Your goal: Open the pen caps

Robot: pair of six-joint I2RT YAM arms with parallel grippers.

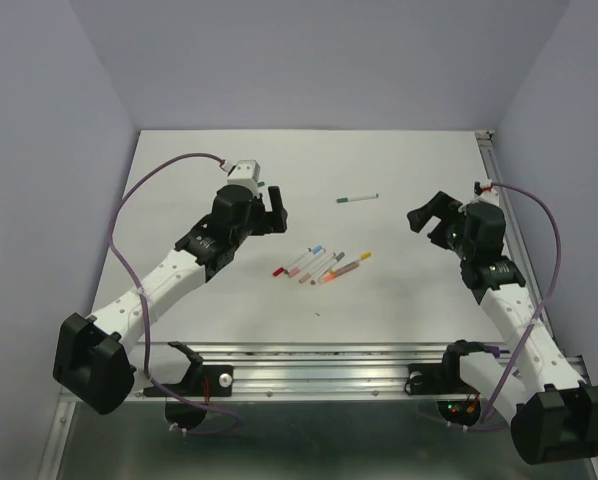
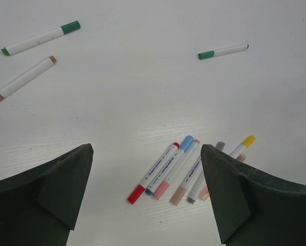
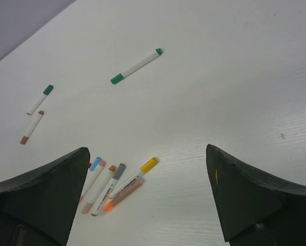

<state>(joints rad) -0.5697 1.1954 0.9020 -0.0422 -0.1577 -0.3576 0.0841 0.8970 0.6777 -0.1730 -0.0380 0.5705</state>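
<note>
Your left fingers (image 2: 56, 189) are spread wide with nothing between them, and your right fingers (image 3: 45, 189) gape just as wide and just as empty. The pen caps (image 2: 187, 140) sit on their pens (image 1: 319, 265), clustered loosely on the counter (image 1: 399, 300) between the left and right fingers and touched by neither. A lone green-ended pen (image 1: 357, 198) lies apart, further back
</note>
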